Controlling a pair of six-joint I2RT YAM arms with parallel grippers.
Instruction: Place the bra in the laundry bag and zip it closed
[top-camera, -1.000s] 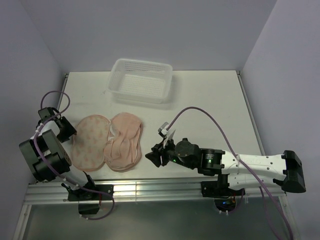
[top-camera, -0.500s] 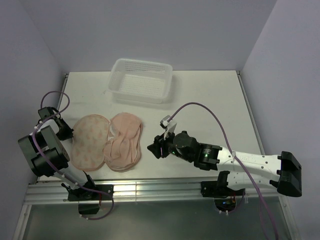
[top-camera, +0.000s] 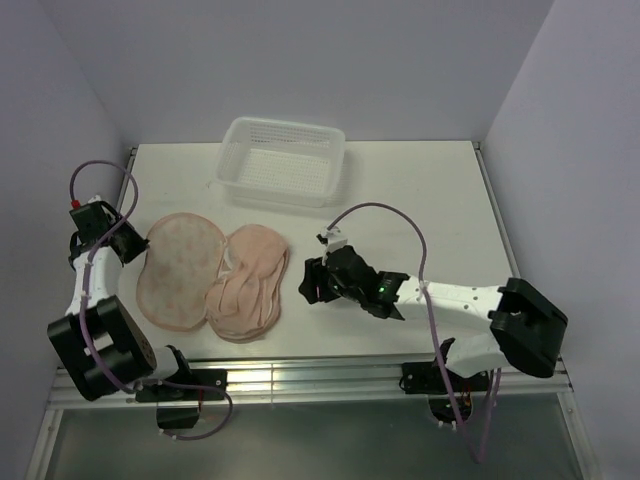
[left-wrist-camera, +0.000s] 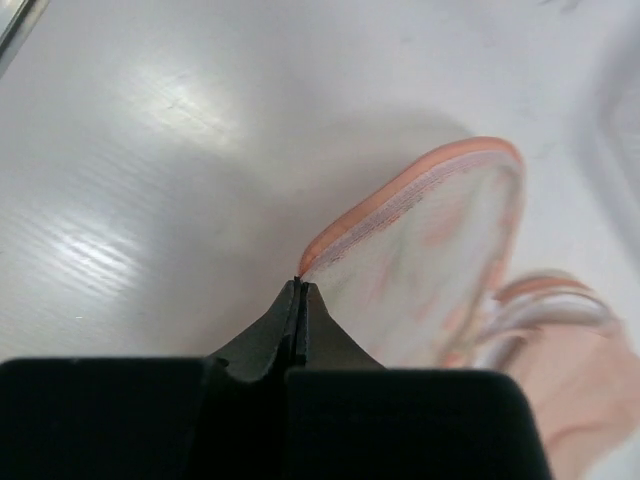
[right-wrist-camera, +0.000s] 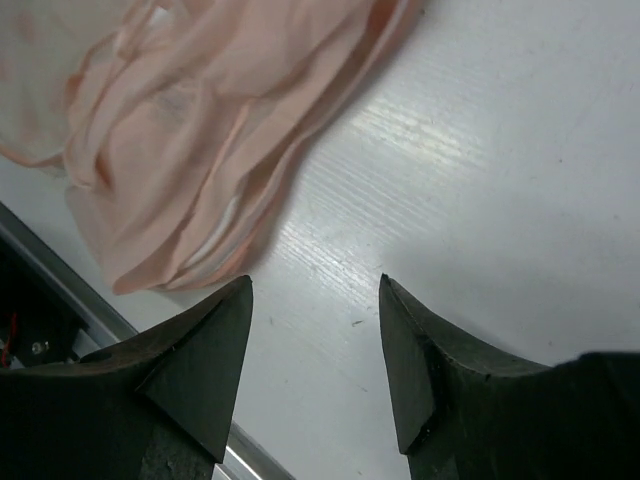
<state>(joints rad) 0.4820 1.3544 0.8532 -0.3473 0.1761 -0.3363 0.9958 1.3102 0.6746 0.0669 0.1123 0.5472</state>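
Left gripper (left-wrist-camera: 300, 296) has its two fingers pressed together on the orange-trimmed rim of the padded peach laundry bag with the small orange print (top-camera: 180, 268), at the far left edge of it. In the left wrist view this edge seems raised a little from the white table (top-camera: 420, 200).

The small, plain pale pink fabric bra (top-camera: 248, 285) lies crumpled just to the right of the printed half and touches it. Whether it already rests on the other half of the bag, I cannot tell. The right gripper (right-wrist-camera: 315, 288) hangs with spread fingers over bare table, just beside the bra's right edge, holding nothing.

To my judgement, the task is in its early middle: the bag is open, nothing is zipped, and the closing over the bra and the zipping remain. The white plastic mesh basket (top-camera: 275, 190) stands well apart at the back.
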